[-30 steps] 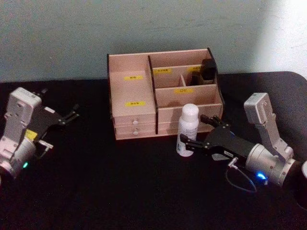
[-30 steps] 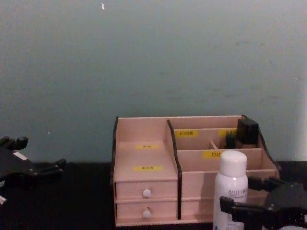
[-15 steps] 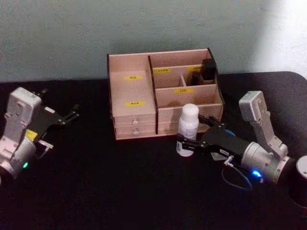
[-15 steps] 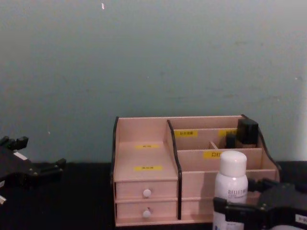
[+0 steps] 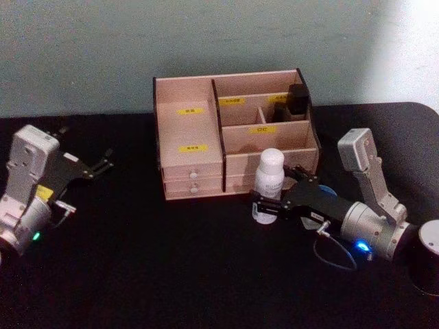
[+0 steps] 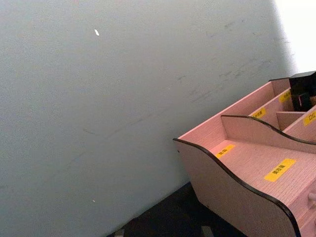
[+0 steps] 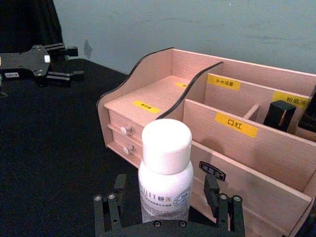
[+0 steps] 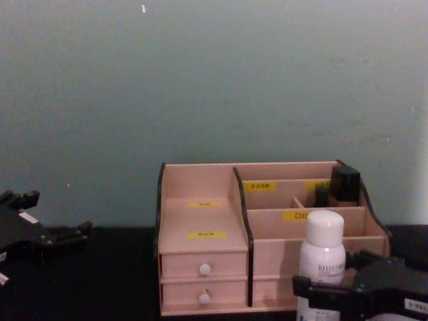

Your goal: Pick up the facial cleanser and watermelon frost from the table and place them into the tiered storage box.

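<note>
White bottle (image 5: pixel 270 171) stands upright, lower centre-right of the head view, just in front of the organiser (image 5: pixel 188 130). I've got the right gripper (image 5: pixel 273 192) straddling it low, unclenched, gaps either side, squared for a stable grasp. Left gripper (image 5: pixel 96 166) parked far left, spread.

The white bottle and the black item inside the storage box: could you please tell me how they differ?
The white bottle stands on the black table before the tiered storage box, between the open fingers of the right gripper; the black item sits in the box's back right compartment. The bottle is round and white-capped; the item is dark and boxy. Both stand upright. The left gripper sits far left.
</note>
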Tool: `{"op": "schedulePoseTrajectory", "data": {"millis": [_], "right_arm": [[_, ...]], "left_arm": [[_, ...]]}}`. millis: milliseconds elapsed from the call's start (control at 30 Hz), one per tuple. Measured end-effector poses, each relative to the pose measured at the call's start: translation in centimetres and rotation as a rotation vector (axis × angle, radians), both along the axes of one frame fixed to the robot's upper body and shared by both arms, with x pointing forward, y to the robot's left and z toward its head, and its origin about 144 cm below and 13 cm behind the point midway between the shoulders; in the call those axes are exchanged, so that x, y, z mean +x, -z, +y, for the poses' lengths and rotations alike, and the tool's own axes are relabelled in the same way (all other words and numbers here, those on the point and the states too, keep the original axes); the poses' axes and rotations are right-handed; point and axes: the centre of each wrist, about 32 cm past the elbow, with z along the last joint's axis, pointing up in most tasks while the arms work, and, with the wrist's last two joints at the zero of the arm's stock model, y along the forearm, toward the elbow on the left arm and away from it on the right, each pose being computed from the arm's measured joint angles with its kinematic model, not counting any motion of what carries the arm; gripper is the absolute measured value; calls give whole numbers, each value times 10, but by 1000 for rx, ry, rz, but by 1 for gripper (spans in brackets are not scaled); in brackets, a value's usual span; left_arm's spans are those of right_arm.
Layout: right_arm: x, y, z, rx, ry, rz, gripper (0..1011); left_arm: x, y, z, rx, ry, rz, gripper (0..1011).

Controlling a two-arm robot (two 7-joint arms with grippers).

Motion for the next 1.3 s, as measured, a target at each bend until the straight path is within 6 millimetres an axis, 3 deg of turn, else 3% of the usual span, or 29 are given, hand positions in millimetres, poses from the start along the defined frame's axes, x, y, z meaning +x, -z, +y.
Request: {"op": "schedulePoseTrajectory", "data": {"millis": [800, 900, 1300], "right_arm": [[1, 0, 0, -1, 6, 9, 991], [1, 0, 0, -1, 6, 9, 959], [1, 0, 0, -1, 5, 8, 622]], "left_arm": [[0, 0, 0, 0, 0, 0, 1001], [0, 0, 0, 0, 0, 0, 1001], [0, 0, 0, 0, 0, 0, 1001]]}}
